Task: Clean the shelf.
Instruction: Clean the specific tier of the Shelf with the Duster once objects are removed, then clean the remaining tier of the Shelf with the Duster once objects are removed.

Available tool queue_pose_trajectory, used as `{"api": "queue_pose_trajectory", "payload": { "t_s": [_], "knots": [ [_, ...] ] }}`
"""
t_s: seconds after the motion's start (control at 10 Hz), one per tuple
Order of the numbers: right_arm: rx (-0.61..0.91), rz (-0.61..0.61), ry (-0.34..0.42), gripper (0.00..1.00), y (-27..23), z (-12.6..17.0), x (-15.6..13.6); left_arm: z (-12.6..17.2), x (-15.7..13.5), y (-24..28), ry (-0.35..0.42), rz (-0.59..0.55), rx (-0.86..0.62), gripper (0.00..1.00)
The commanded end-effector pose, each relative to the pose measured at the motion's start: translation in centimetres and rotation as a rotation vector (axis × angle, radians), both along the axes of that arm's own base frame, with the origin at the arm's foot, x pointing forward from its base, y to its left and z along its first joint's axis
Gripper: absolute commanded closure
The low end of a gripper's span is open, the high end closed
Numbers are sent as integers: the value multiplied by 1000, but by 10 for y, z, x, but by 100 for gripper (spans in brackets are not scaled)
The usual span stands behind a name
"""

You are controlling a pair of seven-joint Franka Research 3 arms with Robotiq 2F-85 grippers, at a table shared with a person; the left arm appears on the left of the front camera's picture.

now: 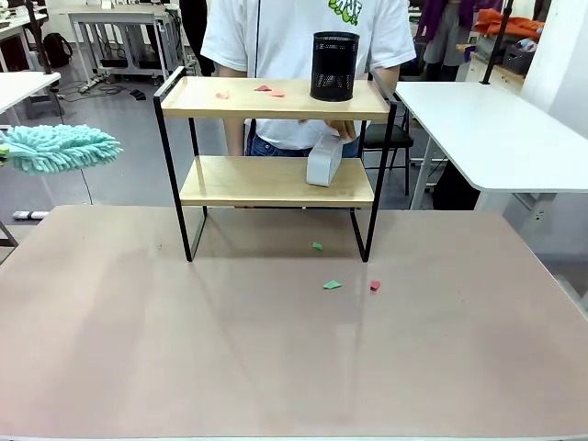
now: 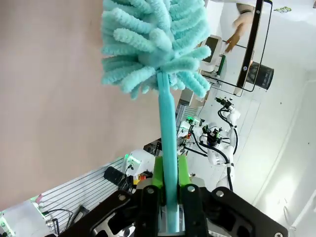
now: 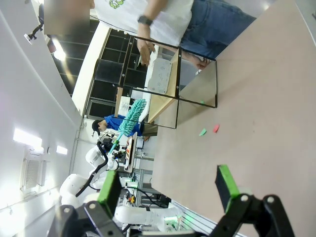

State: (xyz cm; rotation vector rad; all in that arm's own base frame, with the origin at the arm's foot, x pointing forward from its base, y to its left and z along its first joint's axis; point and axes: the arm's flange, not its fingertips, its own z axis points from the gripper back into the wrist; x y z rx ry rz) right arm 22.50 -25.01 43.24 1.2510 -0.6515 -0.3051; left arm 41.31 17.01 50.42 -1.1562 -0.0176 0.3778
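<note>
left gripper (image 2: pixel 169 169), one duster (image 2: pixel 148 44), one shelf (image 1: pixel 248 181)

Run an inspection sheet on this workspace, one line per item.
Surface: beige table, paper scraps on it.
Job's things: shelf upright at mid-table; teal duster off to its left.
Clutter: black mesh cup and pink scraps on top board; grey box on lower board, person's hand at its top; green scraps and red scrap on the table.
Grippers: left gripper jaws shut on duster handle; right gripper jaws open, empty.
Cables: nothing seen on the table.
Surroundings: person behind shelf; white table at right.
</note>
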Motion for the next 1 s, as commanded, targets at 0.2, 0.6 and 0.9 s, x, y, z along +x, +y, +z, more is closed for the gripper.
{"api": "queue_pose_trajectory", "payload": {
  "t_s": [0.2, 0.6, 0.9],
  "knots": [
    [3, -4, -40, 0, 0, 1, 2, 2, -6, 7, -23, -4, -11, 100],
    [3, -4, -40, 0, 0, 1, 2, 2, -6, 7, -23, -4, -11, 100],
    [3, -4, -40, 0, 0, 1, 2, 2, -6, 7, -23, -4, -11, 100]
  ]
}}
